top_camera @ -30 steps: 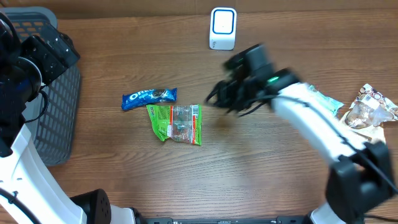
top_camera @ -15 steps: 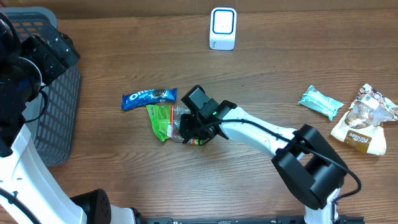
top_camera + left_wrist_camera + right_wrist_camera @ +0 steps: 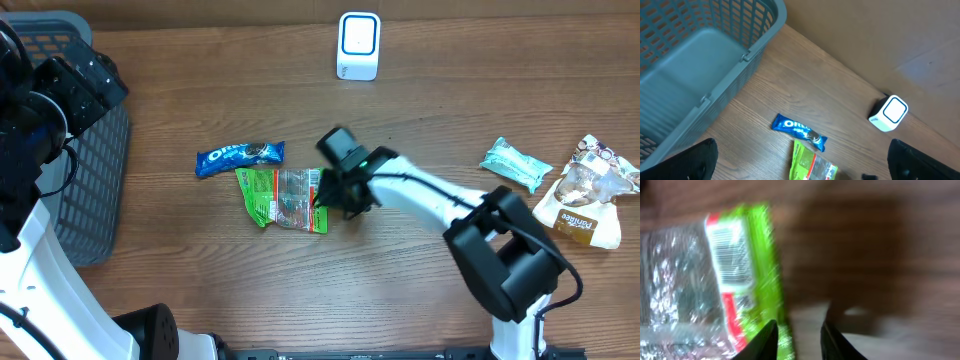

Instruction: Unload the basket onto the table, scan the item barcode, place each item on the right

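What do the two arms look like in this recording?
Both have white links and black joint housings. The right arm shows a small green light near its wrist; the left arm carries a loose black cable. Fingers on both are black.

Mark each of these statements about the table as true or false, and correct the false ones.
1. The Oreo pack lies on the table right next to the green packet. True.
2. The white scanner sits inside the grey basket. False: it stands on the table at the far edge, well apart from the basket.
3. The right gripper is at the green packet's edge, near its barcode. True.
4. The teal packet lies on top of the Oreo pack. False: it lies far off on the right arm's side, near the brown-and-white bag.
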You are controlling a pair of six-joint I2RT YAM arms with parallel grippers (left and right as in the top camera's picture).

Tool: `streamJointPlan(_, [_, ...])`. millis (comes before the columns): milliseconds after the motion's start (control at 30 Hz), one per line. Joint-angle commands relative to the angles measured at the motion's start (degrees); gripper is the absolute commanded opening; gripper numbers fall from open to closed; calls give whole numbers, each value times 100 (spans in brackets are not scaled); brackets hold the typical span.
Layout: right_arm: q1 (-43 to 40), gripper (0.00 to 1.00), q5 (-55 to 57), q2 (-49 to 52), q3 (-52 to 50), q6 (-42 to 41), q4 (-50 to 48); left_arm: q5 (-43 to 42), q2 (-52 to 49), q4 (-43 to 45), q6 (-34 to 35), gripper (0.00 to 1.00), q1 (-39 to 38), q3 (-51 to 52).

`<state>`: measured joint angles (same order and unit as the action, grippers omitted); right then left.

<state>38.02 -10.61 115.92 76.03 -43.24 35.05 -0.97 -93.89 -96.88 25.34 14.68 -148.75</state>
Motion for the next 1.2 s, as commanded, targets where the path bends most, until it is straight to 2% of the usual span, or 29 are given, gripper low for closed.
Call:
streamJointPlan(0, [-304,35,-1502,-33,393,798,-24,55,13,9,-70,100,31,13])
streamJointPlan(133, [-284,35,-2909,-83,710,1082,-308,55,13,9,-70,100,31,13])
streamJointPlan(200, [-83,36,-2909,-83,719,1104,-479,55,13,9,-70,100,31,13])
streamJointPlan(367, [769,39,-1132,-68,719,1115,-734,57,13,9,-70,100,31,13])
streamJointPlan(467, [1250,36,103,39,719,723,-1185,55,13,9,-70,100,31,13])
streamJointPlan(600, [1556,34,492,385,719,726,-2017,55,13,9,-70,100,31,13])
streamJointPlan(700, [1602,33,734,651,719,726,-2076,55,13,9,-70,100,31,13])
streamJointPlan(900, [1517,33,555,680,737,723,-1320,55,13,9,-70,100,31,13])
streamJointPlan(1033, [1248,34,11,326,852,824,-151,55,13,9,-70,100,31,13])
streamJointPlan(1100, [953,38,-105,70,1032,1464,826,55,13,9,-70,100,31,13])
streamJointPlan(1167, [745,42,-105,-55,1161,2065,1357,55,13,9,-70,100,31,13])
